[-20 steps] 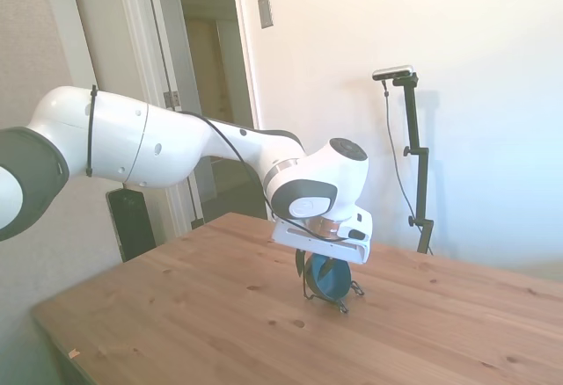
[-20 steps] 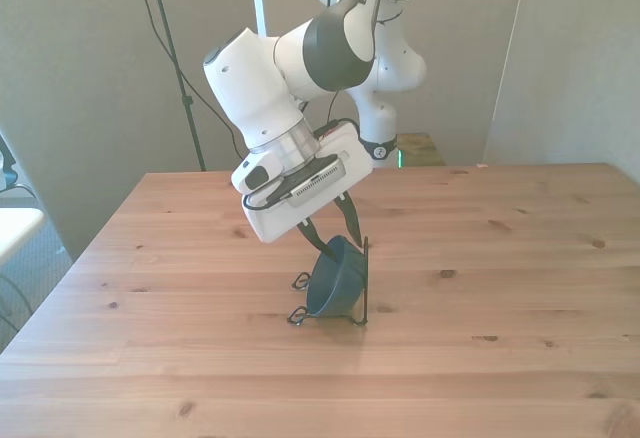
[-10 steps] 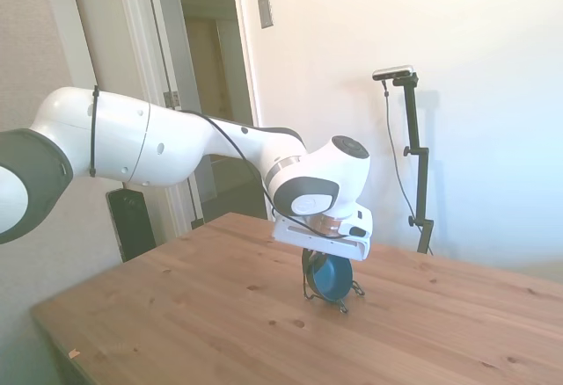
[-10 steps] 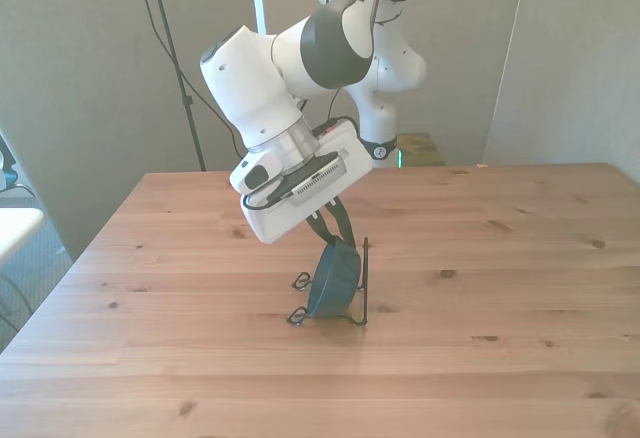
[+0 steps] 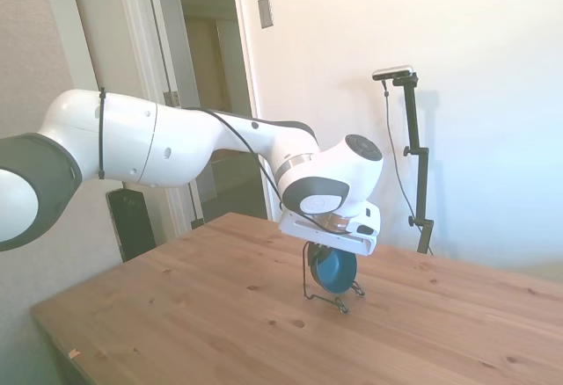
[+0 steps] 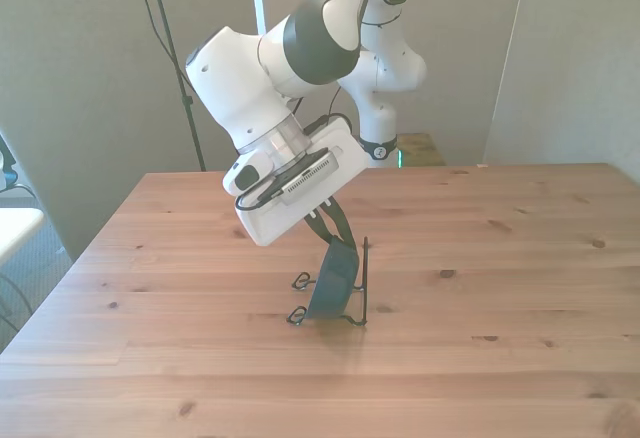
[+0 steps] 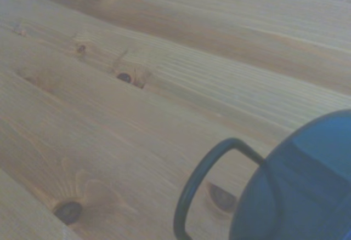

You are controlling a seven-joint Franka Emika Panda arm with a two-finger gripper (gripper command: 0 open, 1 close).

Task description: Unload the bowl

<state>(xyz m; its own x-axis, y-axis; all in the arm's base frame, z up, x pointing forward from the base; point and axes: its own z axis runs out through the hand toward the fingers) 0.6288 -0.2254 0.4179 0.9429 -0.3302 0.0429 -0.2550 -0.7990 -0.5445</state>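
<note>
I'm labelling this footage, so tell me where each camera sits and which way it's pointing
Side view: off one side of the table, looking across it; the arm enters from the picture's left, end effector at the blue bowl.
Front view: across the table, facing the robot's base; most of the arm shows.
Wrist view: close above the tabletop; no robot parts show.
All three show the bowl in the black wire rack.

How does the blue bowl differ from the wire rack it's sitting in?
The bowl is solid, blue and round; the wire rack is thin black wire, open all through. The bowl stands on edge with the gripper closed on its rim; the rack rests on the table with nothing gripping it. Both sit at the same spot mid-table.
</note>
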